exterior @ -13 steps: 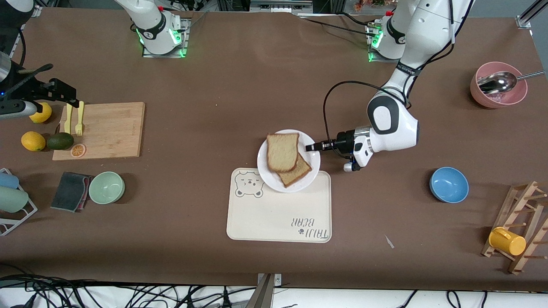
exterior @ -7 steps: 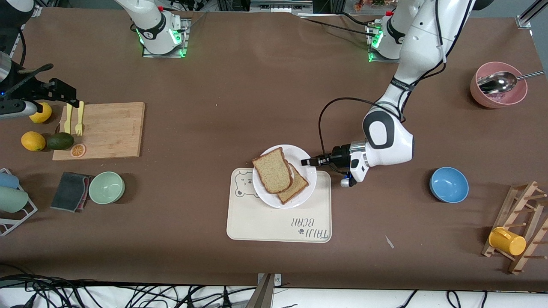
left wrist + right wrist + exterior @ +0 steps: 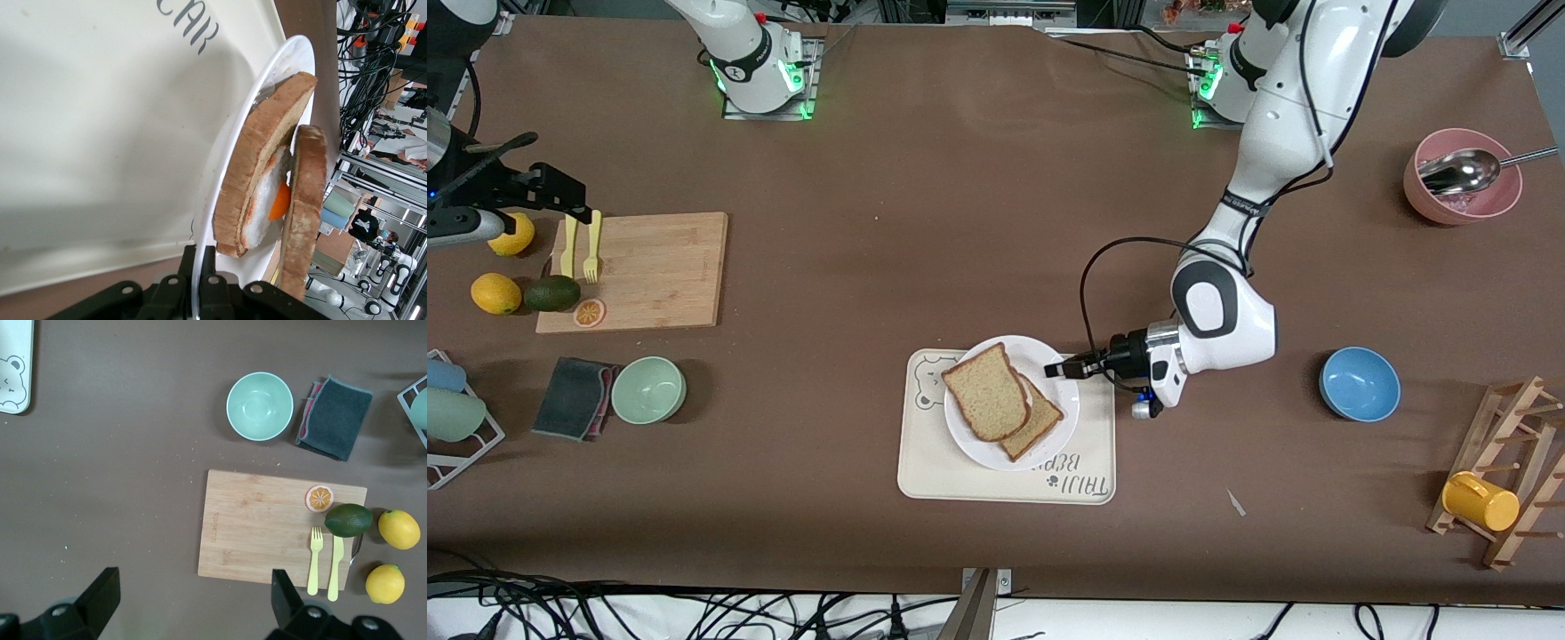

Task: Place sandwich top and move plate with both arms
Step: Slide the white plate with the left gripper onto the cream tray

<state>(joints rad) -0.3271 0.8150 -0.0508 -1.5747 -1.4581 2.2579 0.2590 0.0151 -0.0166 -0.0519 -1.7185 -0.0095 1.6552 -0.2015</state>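
- White plate (image 3: 1049, 428) sits over the cream tray (image 3: 960, 476), at the tray's edge farther from the front camera; part of its rim juts past that edge.
- Left gripper (image 3: 1056, 368) has its fingers clamped on the plate's rim, on the side toward the left arm's end of the bench (image 3: 960, 222).
- Sandwich top (image 3: 985, 404), a light brown slice with a darker crust, lies askew on the egg slice (image 3: 1040, 422); in the left wrist view white and orange egg (image 3: 277, 200) shows between the two.
- Open brown bench surrounds the tray; the blue bowl (image 3: 1359, 383) is well apart toward the left arm's end.
- Right gripper (image 3: 560, 191) waits with fingers apart over the wooden board's (image 3: 649, 271) end, above the yellow fork and knife.
- Green bowl (image 3: 648, 389) and grey cloth (image 3: 574, 397) lie near the board.
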